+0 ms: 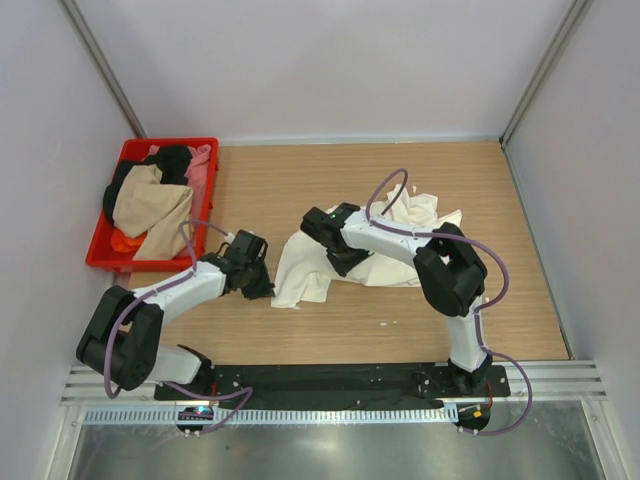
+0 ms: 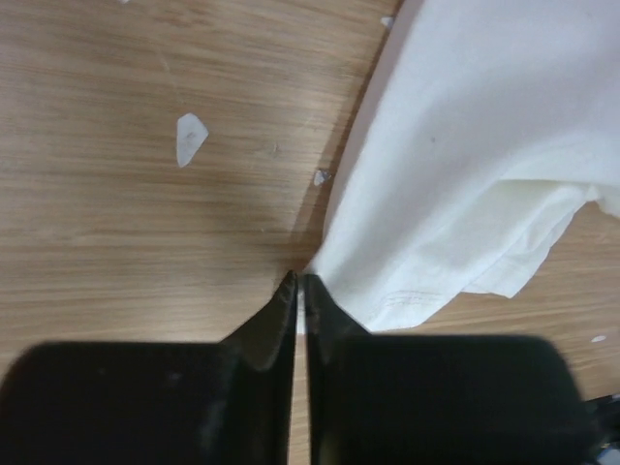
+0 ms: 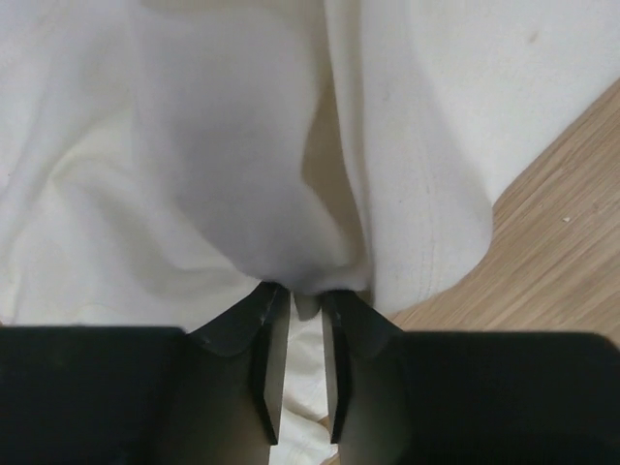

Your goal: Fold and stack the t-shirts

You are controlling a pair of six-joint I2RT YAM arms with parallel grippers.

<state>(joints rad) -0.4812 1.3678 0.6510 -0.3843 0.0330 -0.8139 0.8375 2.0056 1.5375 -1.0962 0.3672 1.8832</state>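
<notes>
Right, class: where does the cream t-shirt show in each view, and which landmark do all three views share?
Top external: cream t-shirt mid-table.
Left wrist: cream t-shirt at upper right.
Right wrist: cream t-shirt fills most of the frame.
Shared landmark: the wooden table.

The cream t-shirt [image 3: 194, 145] overruns the right wrist view's top and left edges. The tan shirt [image 1: 150, 205] buries most of the orange shirt [image 1: 122, 240]. Pale flecks [image 2: 190, 136] on the surface [image 2: 97, 223] are too small to identify.
</notes>
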